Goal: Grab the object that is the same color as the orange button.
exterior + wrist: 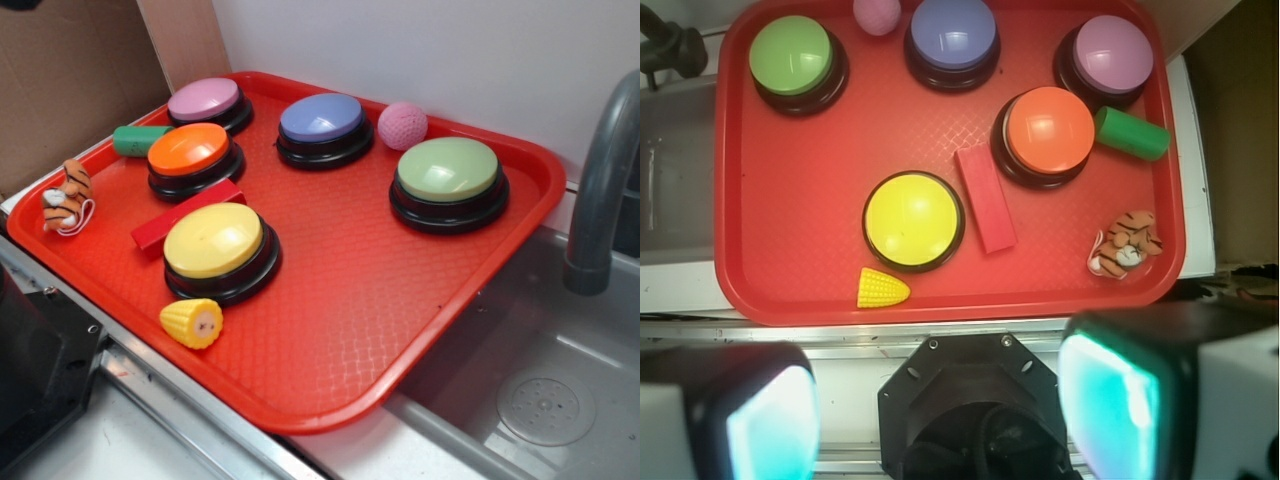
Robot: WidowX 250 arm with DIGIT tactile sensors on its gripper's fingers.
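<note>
Presently, the gripper (930,410) is held with jaws spread, grasping nothing. The tiger toy (1127,243) is located at the tray (790,250) edge, near the orange button (1050,130), green cylinder (1132,133) and red block (985,199).

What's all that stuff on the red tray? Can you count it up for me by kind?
Push buttons: 5 (orange button, yellow, green, blue, pink)
Plush tiger toy: 1
Corn toy: 1
Red block: 1
Green cylinder: 1
Pink ball: 1
Total: 10 things on the tray
</note>
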